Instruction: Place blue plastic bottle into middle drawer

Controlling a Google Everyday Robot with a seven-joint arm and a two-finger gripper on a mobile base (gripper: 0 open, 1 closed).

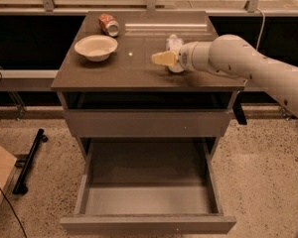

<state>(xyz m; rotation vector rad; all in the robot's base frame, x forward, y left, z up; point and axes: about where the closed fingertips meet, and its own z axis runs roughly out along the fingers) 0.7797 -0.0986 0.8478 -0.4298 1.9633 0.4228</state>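
The blue plastic bottle (174, 44) is on the cabinet top at right of centre, its white cap toward the back. Its middle is hidden behind my gripper. My gripper (161, 58) sits low over the top, just in front and left of the bottle, pointing left toward the bowl. I cannot tell whether it touches the bottle. The middle drawer (148, 224) is pulled fully out at the bottom of the cabinet and its pale grey floor is bare.
A white bowl (96, 47) stands on the left of the cabinet top (139, 76). A crushed red-and-white can (109, 24) lies behind it. The closed drawer front (148, 123) is above the open one. A black bar (30, 160) lies on the floor at left.
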